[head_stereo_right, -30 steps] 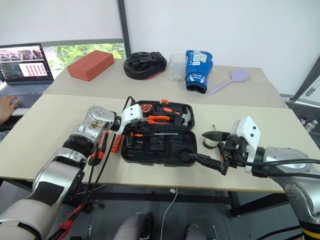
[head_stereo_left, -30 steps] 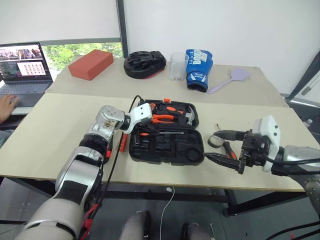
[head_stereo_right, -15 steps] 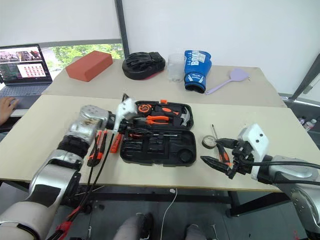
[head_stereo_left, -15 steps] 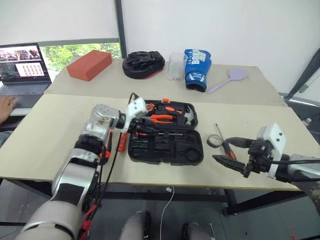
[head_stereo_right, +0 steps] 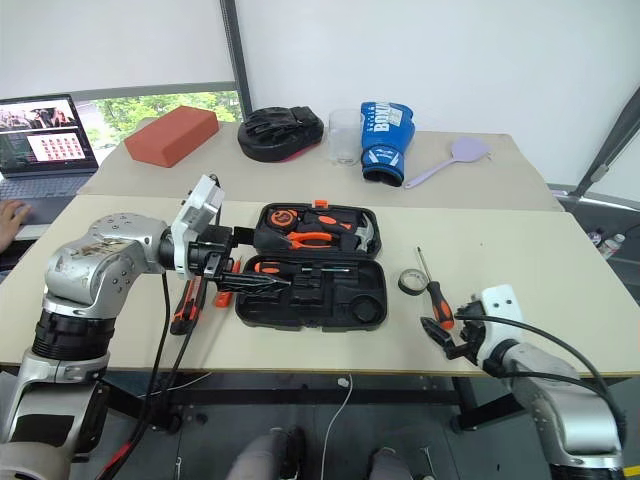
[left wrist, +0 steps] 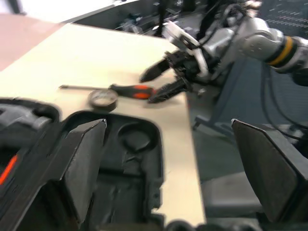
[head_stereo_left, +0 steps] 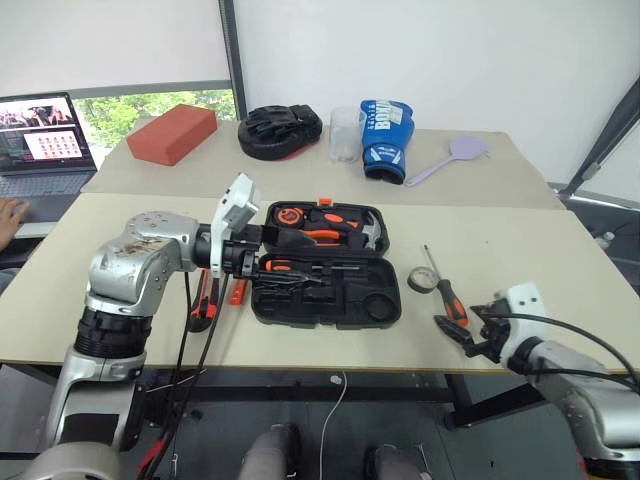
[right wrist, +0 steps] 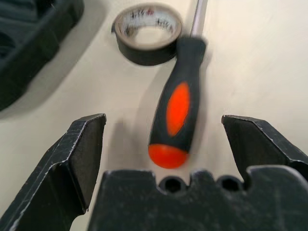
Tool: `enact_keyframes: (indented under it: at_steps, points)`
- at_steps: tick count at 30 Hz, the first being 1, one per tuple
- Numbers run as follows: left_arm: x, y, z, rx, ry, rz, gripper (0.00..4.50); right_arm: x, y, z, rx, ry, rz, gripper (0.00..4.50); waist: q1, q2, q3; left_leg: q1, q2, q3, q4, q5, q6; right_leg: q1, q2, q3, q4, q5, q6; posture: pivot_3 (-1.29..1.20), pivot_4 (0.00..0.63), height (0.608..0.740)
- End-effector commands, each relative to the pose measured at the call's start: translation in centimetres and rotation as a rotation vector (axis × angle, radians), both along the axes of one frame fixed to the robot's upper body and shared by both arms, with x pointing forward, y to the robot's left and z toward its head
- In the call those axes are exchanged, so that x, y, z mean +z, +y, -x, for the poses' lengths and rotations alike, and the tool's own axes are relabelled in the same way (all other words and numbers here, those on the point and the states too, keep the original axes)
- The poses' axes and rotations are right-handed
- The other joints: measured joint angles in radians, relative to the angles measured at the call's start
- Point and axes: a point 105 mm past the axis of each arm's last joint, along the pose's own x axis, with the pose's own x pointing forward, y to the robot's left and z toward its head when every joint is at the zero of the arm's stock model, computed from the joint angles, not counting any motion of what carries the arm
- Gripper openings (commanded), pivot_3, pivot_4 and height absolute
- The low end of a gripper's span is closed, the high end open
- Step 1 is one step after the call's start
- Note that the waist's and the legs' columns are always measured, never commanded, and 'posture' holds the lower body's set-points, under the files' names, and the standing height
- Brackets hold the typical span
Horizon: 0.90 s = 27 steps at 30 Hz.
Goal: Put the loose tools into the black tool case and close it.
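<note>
The black tool case lies open near the middle of the near table, its far half holding orange-handled tools, with a screwdriver laid in the near half. The left gripper hangs over the left part of the case, fingers spread wide apart and holding nothing; in the left wrist view its two fingers stand either side of the case's empty recesses.

To the right of the case, close beside it, a small black tape roll sits on the table, and an orange-and-black-handled screwdriver lies just beside it, touching or nearly so, shaft pointing far, handle near. The right gripper is low at the near right edge of the table, just short of the handle's butt end. Its fingers are wide apart and empty, and the handle lies on the line between them, with the tape roll beyond.

More orange-and-black tools lie on the table left of the case, partly hidden behind the left arm.
</note>
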Motion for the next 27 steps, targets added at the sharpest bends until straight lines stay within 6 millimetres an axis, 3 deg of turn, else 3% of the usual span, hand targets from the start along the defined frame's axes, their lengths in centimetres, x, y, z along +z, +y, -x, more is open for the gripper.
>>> enact_keyframes:
  at_steps: [1,6,7,9,11,15,18,23,27]
  points:
    - [0.4,0.2,0.3,0.002,-0.060,-0.033,4.50,0.9,-0.4,-0.9,-0.045,-0.073,0.002,3.52,-0.001,0.000,0.000,0.000,0.000,0.000,-0.002,0.000,-0.001,-0.001,0.000,0.001,0.000,0.000,-0.001,0.00,0.150,0.718]
    - [0.4,0.9,0.3,0.018,-0.060,-0.046,4.50,1.5,-1.0,-1.5,-0.094,-0.122,0.002,1.86,-0.003,0.000,0.000,0.000,-0.001,0.001,-0.007,0.003,-0.005,-0.005,0.001,0.001,0.000,0.001,-0.006,0.00,0.150,0.718]
    - [0.5,1.2,0.2,0.029,-0.062,-0.049,4.50,2.4,-1.2,-1.8,-0.100,-0.159,-0.005,1.39,-0.003,0.000,0.000,0.000,-0.001,0.001,-0.008,0.004,-0.006,-0.006,0.001,0.001,0.000,0.001,-0.006,0.00,0.150,0.718]
    - [0.4,1.8,0.0,0.056,-0.062,-0.056,4.50,4.5,-1.4,-2.2,-0.087,-0.233,-0.019,1.03,-0.004,0.000,0.000,0.000,0.000,0.001,-0.008,0.004,-0.006,-0.006,0.001,0.001,0.001,0.001,-0.006,0.00,0.150,0.718]
    - [0.1,2.7,-0.2,0.092,-0.062,-0.068,4.50,7.5,-0.8,-2.9,0.003,-0.317,-0.018,1.04,-0.006,0.002,0.001,0.000,0.000,0.001,-0.008,0.004,-0.006,-0.006,0.001,0.001,0.001,0.001,-0.006,0.00,0.150,0.718]
    - [-0.2,3.7,-0.1,0.128,-0.061,-0.083,4.50,11.0,1.6,-3.9,0.220,-0.391,0.008,1.04,-0.013,0.003,0.002,0.000,0.000,0.001,-0.008,0.004,-0.006,-0.007,0.002,0.002,0.001,0.001,-0.006,0.00,0.150,0.718]
    - [-0.2,4.3,0.4,0.145,-0.047,-0.085,4.50,12.7,6.6,-3.5,0.609,-0.380,0.063,1.04,-0.021,0.003,0.002,0.000,0.000,0.000,-0.008,0.004,-0.006,-0.006,0.002,0.001,0.000,0.001,-0.007,0.00,0.150,0.718]
    - [-0.7,4.8,0.9,0.155,-0.029,-0.103,4.50,12.5,11.5,-4.4,0.953,-0.345,0.196,1.04,-0.032,0.004,0.002,0.000,0.000,0.000,-0.007,0.004,-0.005,-0.006,0.003,0.000,0.002,0.001,-0.006,0.00,0.150,0.718]
    - [-1.3,5.2,1.0,0.178,-0.021,-0.114,4.50,10.4,12.8,-5.7,1.082,-0.315,0.328,1.04,-0.026,0.004,0.002,-0.001,0.000,0.000,-0.007,0.004,-0.005,-0.006,0.003,-0.001,0.002,0.001,-0.006,0.00,0.150,0.718]
